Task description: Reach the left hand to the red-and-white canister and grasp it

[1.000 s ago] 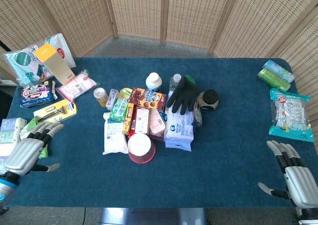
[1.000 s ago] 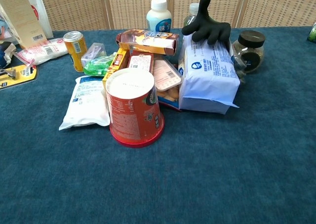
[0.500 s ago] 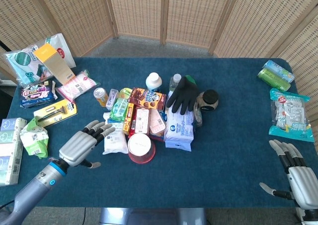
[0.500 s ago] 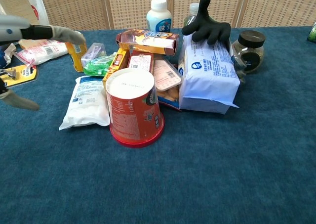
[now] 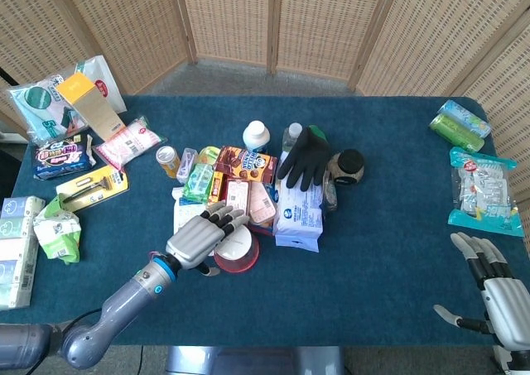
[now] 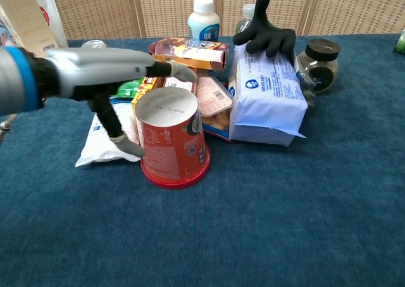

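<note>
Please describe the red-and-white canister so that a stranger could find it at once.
On the blue table, look at the near edge of the central pile. The red-and-white canister stands there, beside the white pouch: the only round red tub with a white top.

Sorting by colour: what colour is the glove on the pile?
Black glove, clearest in the chest view.

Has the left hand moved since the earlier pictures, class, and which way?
Yes. The left hand has swept rightward across the table, from near the razor pack to the red-and-white canister.
</note>
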